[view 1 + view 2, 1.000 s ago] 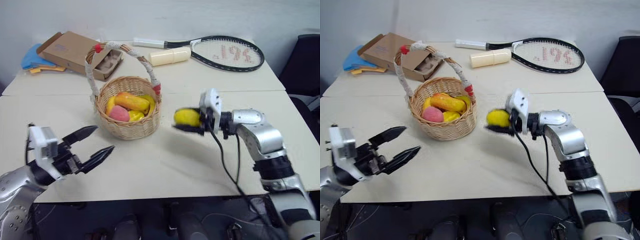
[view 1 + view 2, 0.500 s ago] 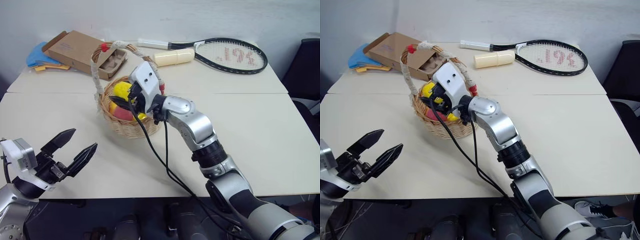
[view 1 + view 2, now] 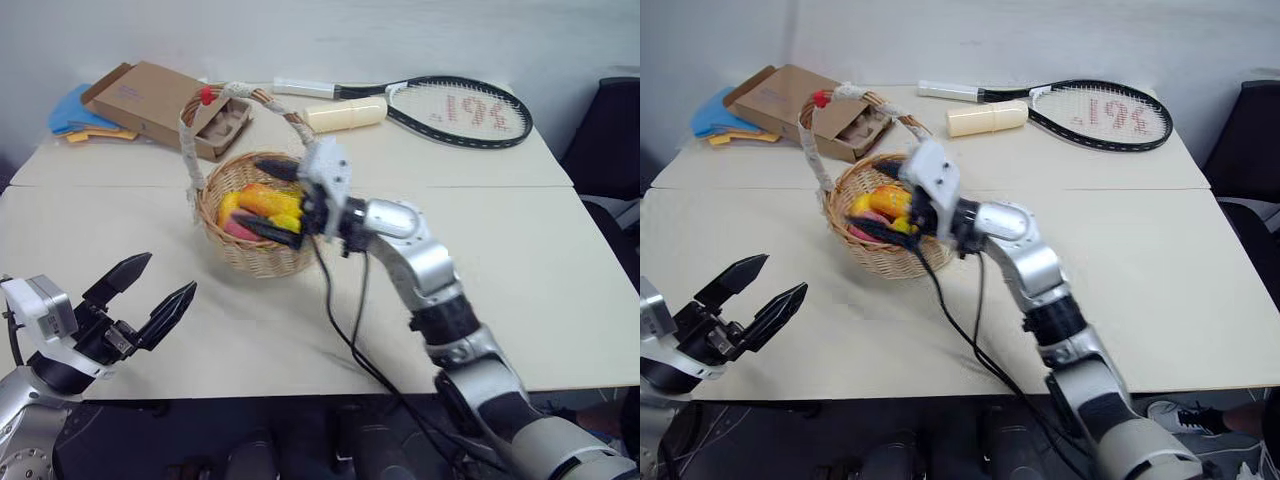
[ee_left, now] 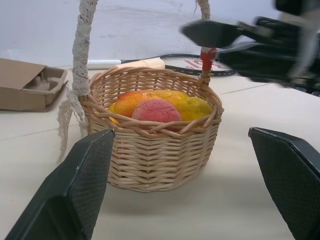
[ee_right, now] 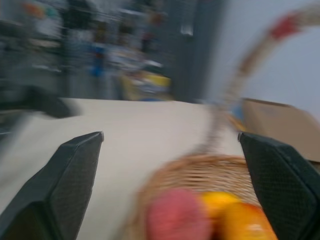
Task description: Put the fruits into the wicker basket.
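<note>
The right hand (image 3: 272, 196) is seen stretched out over the wicker basket (image 3: 256, 252), its two black fingers spread wide apart with nothing gripped between them; one finger is held above the far rim, the other just over the fruits (image 4: 159, 107) lying below. The fruits are all piled inside the basket: a pink peach (image 4: 156, 111) at the front, an orange-yellow mango (image 4: 134, 100) behind it, a yellow lemon (image 4: 194, 106) beside them. The basket's tall taped handle (image 3: 188, 150), red at one end and near its top, is arched up just beyond the right hand's fingers.

The left hand (image 3: 150, 298) is held low over the near edge of the tabletop (image 3: 520, 250), well apart from the basket, its fingers parted and empty, aimed toward the basket's side. In the left wrist view the basket is framed squarely between those two fingers (image 4: 75, 195), with the right hand blurred above the rim.

Beyond the right hand, on the far tabletop, a tennis racket (image 3: 455, 105) is laid flat, red markings printed on its strings. A cream cylinder (image 3: 345, 113) is lying just beside the racket's throat. Further along, behind the basket handle, an open brown cardboard box (image 3: 160, 105) is set, with blue and yellow items (image 3: 70, 115) at the far corner. No brand or label can be read on anything but the racket.
</note>
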